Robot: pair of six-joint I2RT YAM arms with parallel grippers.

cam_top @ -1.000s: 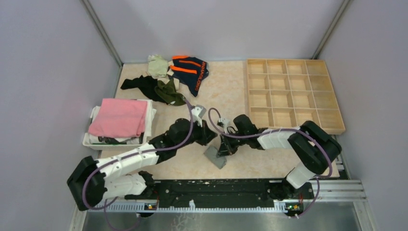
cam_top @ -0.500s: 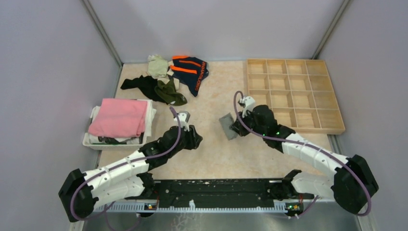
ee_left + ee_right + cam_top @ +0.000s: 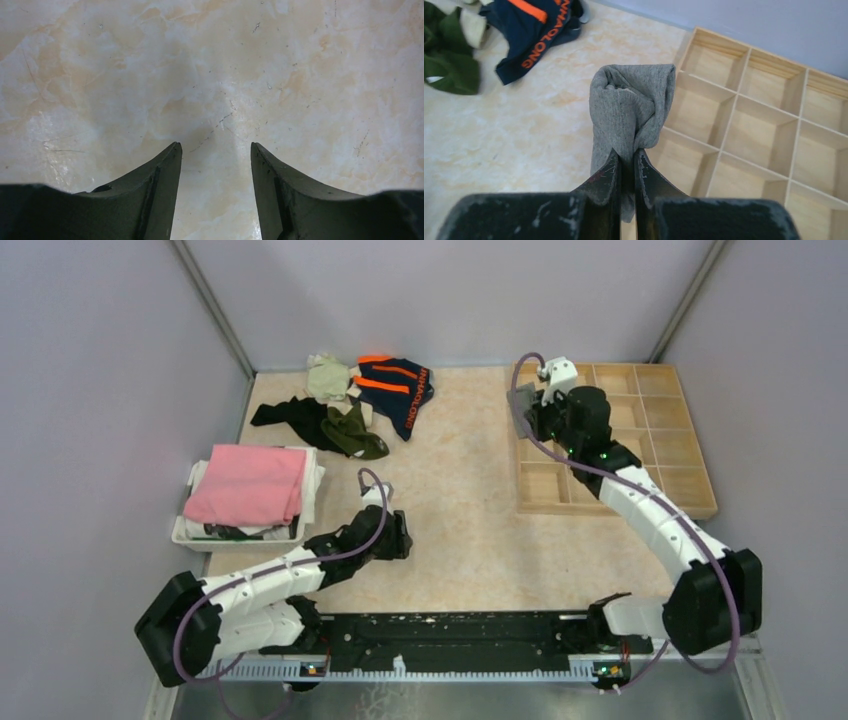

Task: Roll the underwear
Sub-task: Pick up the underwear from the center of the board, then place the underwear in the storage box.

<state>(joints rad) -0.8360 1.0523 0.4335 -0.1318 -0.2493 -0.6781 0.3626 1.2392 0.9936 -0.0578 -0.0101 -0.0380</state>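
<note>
grey underwear (image 3: pixel 631 107) now at tray (image 3: pixel 704 110) edge

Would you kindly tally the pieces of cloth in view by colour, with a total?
Grey underwear, rolled, in the right gripper: 1
Navy-and-orange underwear: 1
Olive green underwear: 1
Black underwear: 1
Pale beige piece: 1
Pink cloth: 1
White cloth under the pink one: at least 1
Total: at least 7, if the beige piece is a separate item

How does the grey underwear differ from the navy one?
The grey underwear is rolled up; the navy one lies loose and crumpled. Grey is pinched in the right end effector by the tray; navy rests on the table. Grey is plain; navy has orange stripes and lettering. Both are soft cloth.
</note>
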